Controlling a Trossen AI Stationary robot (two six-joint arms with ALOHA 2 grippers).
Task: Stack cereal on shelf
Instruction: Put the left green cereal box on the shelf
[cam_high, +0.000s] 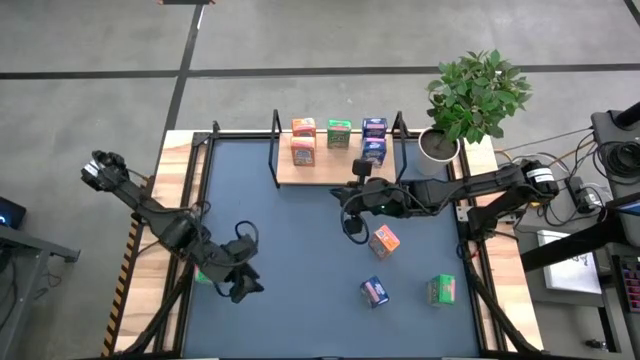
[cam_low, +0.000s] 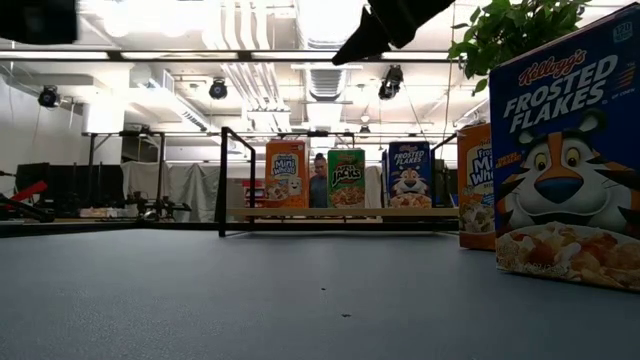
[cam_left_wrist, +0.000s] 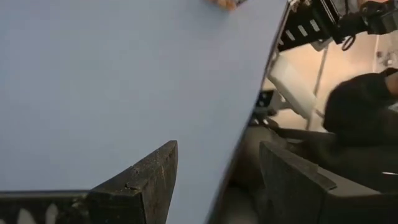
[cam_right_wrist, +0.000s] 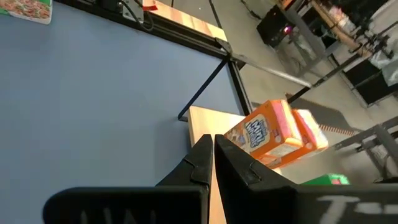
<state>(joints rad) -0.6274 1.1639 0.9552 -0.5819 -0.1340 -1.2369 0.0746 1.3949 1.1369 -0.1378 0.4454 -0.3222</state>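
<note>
1. Right gripper (cam_high: 353, 226) clenched with nothing between its fingers (cam_right_wrist: 205, 163), hanging over the table (cam_high: 290, 290) just in front of the shelf (cam_high: 335, 168).
2. Just beside it, toward the near-right: an orange cereal box (cam_high: 384, 240) lying on the table, apart from the closed tips.
3. Farther out on the near side: a blue cereal box (cam_high: 374, 291) and a green cereal box (cam_high: 442, 289), both on the table, well apart from that gripper.
4. Behind it, on the shelf board: two orange boxes (cam_high: 303, 141) on the left, one green box (cam_high: 339, 133) in the middle, two blue boxes (cam_high: 374, 139) on the right, standing in the low view as Mini-Wheats (cam_low: 286, 174), Apple Jacks (cam_low: 346, 178) and Frosted Flakes (cam_low: 408, 175).
5. Left gripper (cam_high: 241, 287) released, fingers (cam_left_wrist: 146, 180) spread and empty, at the near-left edge of the table, well apart from every box named above.
6. A bit of green (cam_high: 203, 275) showing under the left arm; cannot tell what it is.
7. Potted plant (cam_high: 470, 100) at the table's far-right corner, just beside the shelf.
</note>
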